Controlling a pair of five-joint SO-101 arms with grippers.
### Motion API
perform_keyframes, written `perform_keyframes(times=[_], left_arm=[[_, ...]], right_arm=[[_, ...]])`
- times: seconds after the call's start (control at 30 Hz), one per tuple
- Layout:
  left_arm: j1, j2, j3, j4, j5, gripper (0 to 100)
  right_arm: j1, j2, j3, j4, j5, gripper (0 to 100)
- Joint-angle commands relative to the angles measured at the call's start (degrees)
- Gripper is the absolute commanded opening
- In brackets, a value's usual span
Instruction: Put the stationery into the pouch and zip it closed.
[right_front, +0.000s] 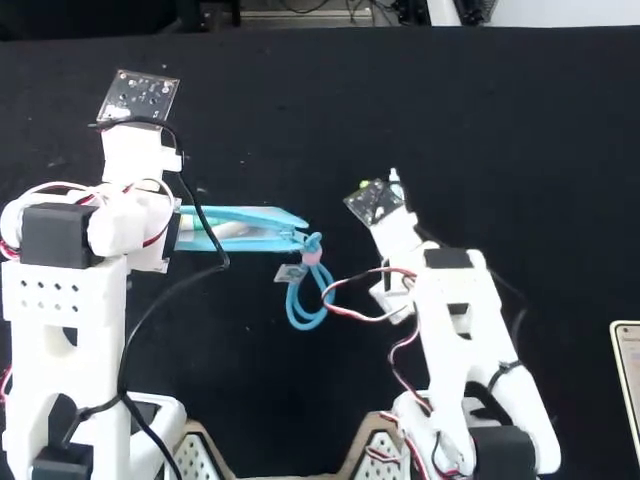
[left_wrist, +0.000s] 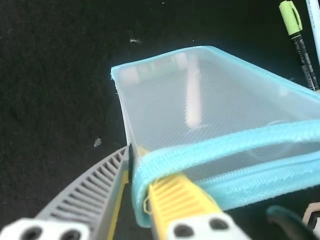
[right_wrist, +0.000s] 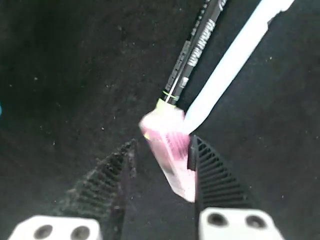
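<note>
- The left gripper (left_wrist: 136, 156) is clamped on the zip-trimmed end of the translucent mesh pouch with turquoise edging (left_wrist: 200, 100). One grey finger and one yellow-padded finger pinch the trim between them.
- A pale white streak shows through the pouch wall. I cannot tell whether it is an item inside or glare.
- The right gripper (right_wrist: 162, 145) has its jaws apart. A blurred pink block (right_wrist: 170, 150) lies against one finger with a gap to the other, and what the block is cannot be made out.
- A black pen with a yellow-green band (right_wrist: 187, 65) and a white pen (right_wrist: 235, 55) lie side by side on the black table cloth (right_wrist: 60, 60). Both are cut off by the frame edge, and their near ends meet the pink block.
- From above, the right arm's wrist covers its own fingers.
- The high view adds the pouch held in the left gripper, sticking out toward the middle. A blue cord loop (right_front: 305, 298) with a pink bead lies at the pouch's tip, between the arms.
- A white-edged flat device (right_front: 627, 370) is cut off at the table's right edge.
</note>
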Motion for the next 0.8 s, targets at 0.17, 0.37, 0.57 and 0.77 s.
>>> perform_keyframes(times=[0.17,0.37,0.57,0.77], left_arm=[[-0.1,0.4,0.2,0.3,-0.5,3],[-0.1,0.4,0.2,0.3,-0.5,3],[-0.1,0.4,0.2,0.3,-0.6,3],[-0.1,0.4,0.2,0.3,-0.6,3]], right_arm=[[0.9,0.1,-2.9,-1.8,3.8,6.0],[4.4,-2.6,-6.5,1.3,3.5,1.3],[4.1,-5.1,-6.5,6.1,3.5,6.4],[-1.5,-5.0,-2.5,3.9,3.5,23.4]])
